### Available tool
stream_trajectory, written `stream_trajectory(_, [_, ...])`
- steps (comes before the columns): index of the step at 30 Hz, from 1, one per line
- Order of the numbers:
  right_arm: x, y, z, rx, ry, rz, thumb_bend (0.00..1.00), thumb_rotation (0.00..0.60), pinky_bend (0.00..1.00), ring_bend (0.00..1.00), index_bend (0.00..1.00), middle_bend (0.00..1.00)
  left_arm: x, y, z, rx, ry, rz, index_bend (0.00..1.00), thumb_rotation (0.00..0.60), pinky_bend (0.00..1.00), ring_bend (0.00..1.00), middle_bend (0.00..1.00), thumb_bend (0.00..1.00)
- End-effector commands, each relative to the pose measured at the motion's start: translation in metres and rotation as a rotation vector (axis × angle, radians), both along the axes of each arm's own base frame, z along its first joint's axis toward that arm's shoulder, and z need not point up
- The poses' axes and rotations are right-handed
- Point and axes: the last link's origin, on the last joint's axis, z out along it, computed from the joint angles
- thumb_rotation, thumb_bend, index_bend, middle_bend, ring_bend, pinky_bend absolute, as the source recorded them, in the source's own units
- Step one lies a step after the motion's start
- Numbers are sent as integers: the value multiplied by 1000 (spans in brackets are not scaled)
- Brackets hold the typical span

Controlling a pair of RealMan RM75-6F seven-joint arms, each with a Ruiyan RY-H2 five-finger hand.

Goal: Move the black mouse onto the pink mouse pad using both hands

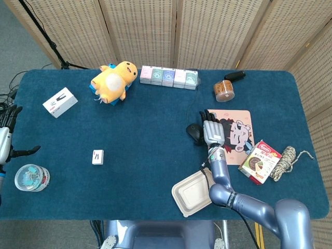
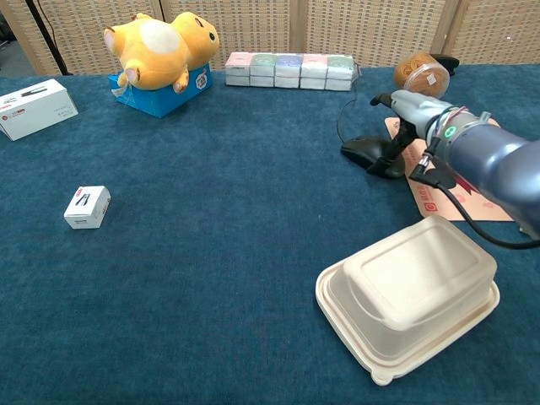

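Observation:
The black mouse (image 1: 194, 132) (image 2: 366, 153) lies on the blue cloth just left of the pink mouse pad (image 1: 233, 150) (image 2: 456, 199), close to its left edge. My right hand (image 1: 212, 133) (image 2: 415, 118) hangs over the pad's left edge. Its thumb reaches down to the mouse's right end, while the fingers stick out forward, free; nothing is clasped. A thin cord loops up behind the mouse. My left hand (image 1: 4, 136) shows at the far left table edge with fingers apart, holding nothing.
A white clamshell box (image 1: 193, 193) (image 2: 409, 295) sits in front of the mouse. A snack box (image 1: 259, 162) overlaps the pad's right corner, with twine (image 1: 285, 162) beside it. A jar (image 1: 224, 89), a row of boxes (image 1: 169, 77) and a yellow plush (image 1: 113, 80) line the back.

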Motion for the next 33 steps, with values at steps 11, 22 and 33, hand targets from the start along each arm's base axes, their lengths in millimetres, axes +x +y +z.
stream_trajectory(11, [-4, -4, -10, -22, -25, 19, 113, 600, 355, 260, 288, 310, 0, 1, 0, -5, -1, 2, 0, 600, 0, 0, 0, 47])
stream_trajectory(22, [-3, -4, -7, -57, -65, 59, 514, 600, 441, 333, 389, 408, 0, 1, -1, -12, -2, 2, 0, 600, 0, 0, 0, 46])
stream_trajectory(33, [-16, -5, 26, -203, -102, 36, 631, 600, 444, 343, 402, 425, 0, 2, -3, -27, -3, 1, 0, 600, 0, 0, 0, 47])
